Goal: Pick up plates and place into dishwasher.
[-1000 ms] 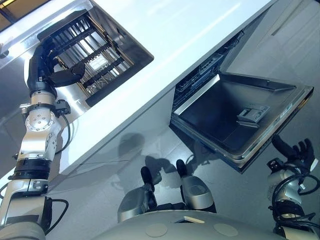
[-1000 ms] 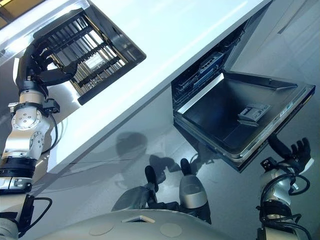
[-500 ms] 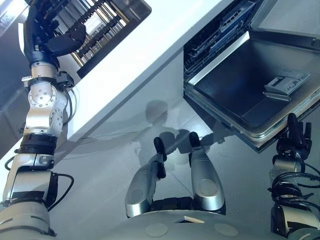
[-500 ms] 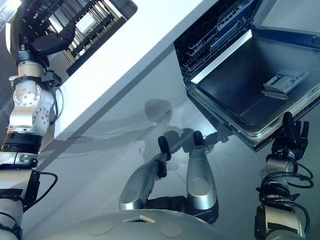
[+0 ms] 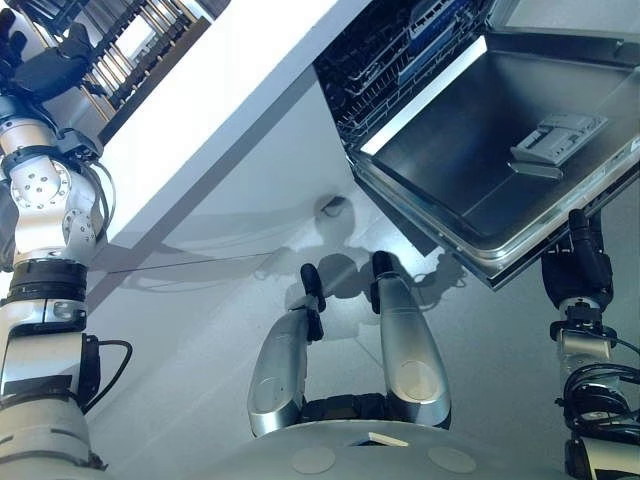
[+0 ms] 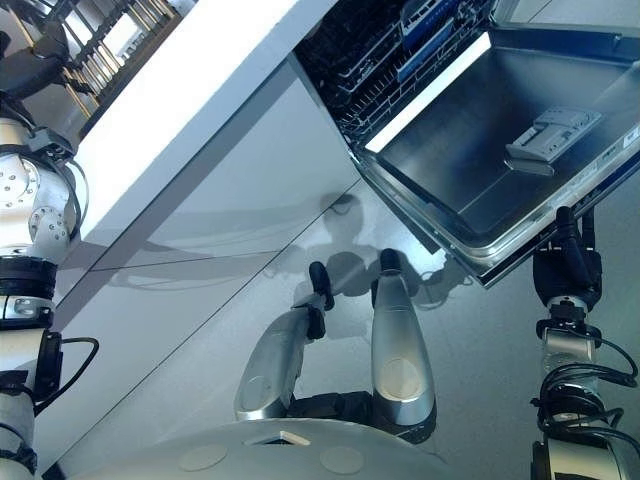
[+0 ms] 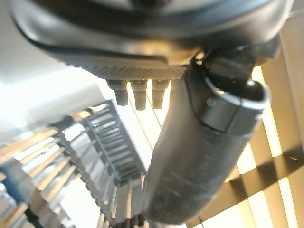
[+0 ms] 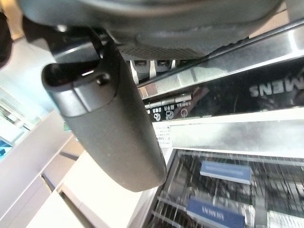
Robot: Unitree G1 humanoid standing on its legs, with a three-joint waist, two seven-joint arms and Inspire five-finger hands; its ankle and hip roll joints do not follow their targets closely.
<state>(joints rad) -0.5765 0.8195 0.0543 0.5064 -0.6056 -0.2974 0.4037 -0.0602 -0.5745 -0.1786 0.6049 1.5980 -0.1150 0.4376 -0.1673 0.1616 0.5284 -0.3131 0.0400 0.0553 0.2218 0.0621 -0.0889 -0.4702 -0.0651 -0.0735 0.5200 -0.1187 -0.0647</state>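
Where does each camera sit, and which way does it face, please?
Left eye: on the head, looking down at the counter and open door; left hand and right hand show.
Right eye: beside it, same scene, both hands.
Left wrist: along the left hand, towards the dish rack.
Right wrist: along the right hand, towards the door's edge and basket.
Shared: both eyes and the right wrist see the door.

Right hand (image 8: 110,124), dishwasher door (image 8: 223,92), rack (image 8: 278,187)

The dishwasher (image 5: 404,88) stands open under the white counter (image 5: 200,110), its steel-lined door (image 5: 470,185) folded down, a grey dispenser (image 5: 548,140) on it. Inside is a dark wire rack (image 6: 360,60) with blue parts.
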